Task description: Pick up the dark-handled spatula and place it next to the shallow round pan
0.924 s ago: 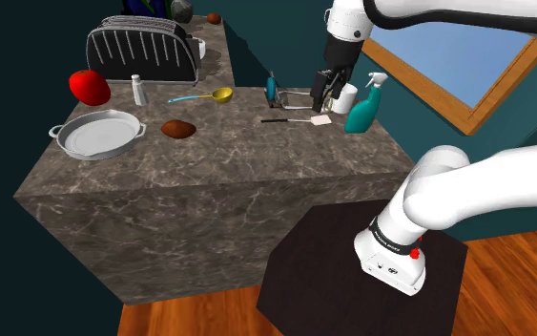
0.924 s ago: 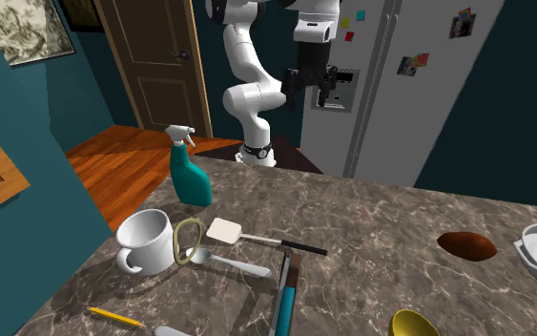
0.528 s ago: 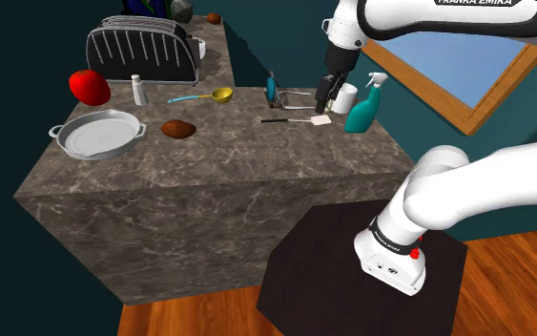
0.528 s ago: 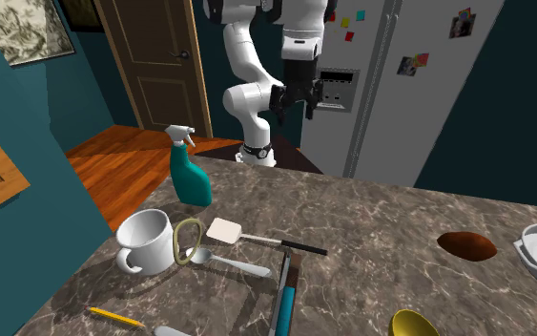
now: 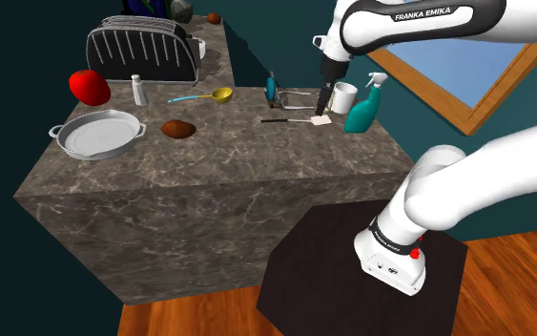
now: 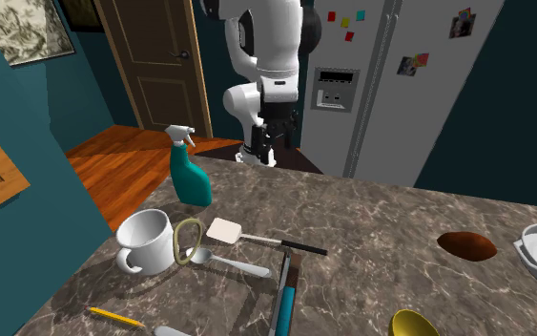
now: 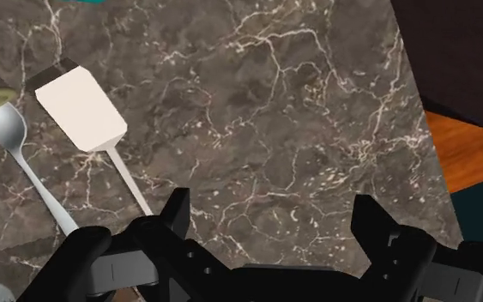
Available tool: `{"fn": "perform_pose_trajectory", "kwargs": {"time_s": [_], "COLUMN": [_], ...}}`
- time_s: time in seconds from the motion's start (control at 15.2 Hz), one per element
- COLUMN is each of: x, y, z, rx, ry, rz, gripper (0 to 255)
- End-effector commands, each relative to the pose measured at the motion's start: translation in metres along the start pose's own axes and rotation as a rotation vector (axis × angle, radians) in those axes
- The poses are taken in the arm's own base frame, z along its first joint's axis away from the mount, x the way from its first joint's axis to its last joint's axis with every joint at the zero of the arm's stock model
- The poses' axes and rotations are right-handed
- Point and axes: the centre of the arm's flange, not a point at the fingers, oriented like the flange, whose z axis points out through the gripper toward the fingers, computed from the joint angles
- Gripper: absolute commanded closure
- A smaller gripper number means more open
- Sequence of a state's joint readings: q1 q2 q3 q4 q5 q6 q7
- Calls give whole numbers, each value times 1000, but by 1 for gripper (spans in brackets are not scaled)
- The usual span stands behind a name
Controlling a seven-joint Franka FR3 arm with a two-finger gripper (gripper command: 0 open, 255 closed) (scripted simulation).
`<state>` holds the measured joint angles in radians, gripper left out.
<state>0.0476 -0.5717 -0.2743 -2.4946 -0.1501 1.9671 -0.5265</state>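
Overhead, arm [image 5: 419, 19] reads FRANKA EMIKA (pincer [image 7: 274, 206] spread, near spatula [image 7: 81, 109]).

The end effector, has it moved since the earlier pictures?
Yes. In the second exterior view the end effector has dropped below the fridge dispenser and shifted to that view's left.

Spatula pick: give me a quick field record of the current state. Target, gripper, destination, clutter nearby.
target: spatula, lying flat on the counter, not held
gripper: gripper open, empty, above the counter; spatula off to one side of it
destination: pan, at the shoulder view's left, far along the counter from the spatula
nearby: spoon, mug, spray bottle
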Motion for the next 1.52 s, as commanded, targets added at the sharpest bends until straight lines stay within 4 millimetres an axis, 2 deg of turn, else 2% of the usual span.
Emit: {"fn": "perform_pose_trajectory", "kwargs": {"time_s": [0.0,0.33,0.79,1.25,1.45], "x": [6,28,71,72,72], "y": [20,71,133,131,131], "z": [14,51,102,139,142], "rx": [4,16,33,33,33], "ry": [6,19,37,37,37], "rz": [-75,-246,-476,-476,-476], "gripper": [0,0,0,0,0]}}
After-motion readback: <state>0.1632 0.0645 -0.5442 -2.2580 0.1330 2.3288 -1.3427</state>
